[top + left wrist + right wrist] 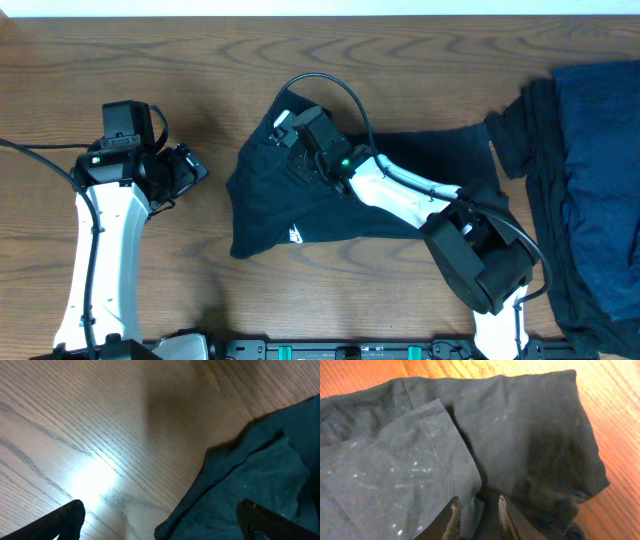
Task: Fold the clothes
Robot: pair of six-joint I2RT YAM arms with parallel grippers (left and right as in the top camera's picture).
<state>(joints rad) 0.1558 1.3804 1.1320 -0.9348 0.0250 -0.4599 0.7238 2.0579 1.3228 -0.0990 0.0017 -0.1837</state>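
A black T-shirt (270, 205) with a small white logo (297, 236) lies crumpled in the middle of the table. My right gripper (286, 130) is at its far left corner. In the right wrist view the fingers (477, 512) are still part open, over the fabric of the shirt (530, 435). My left gripper (190, 165) is open and empty just left of the shirt. In the left wrist view its fingers (162, 520) straddle bare wood and the shirt's edge (260, 475).
A pile of other clothes lies at the right edge: a navy blue garment (600, 170) on top of a black one (530, 130). The right arm (410, 195) stretches across the T-shirt. Bare wood table (120, 50) lies to the left and along the back.
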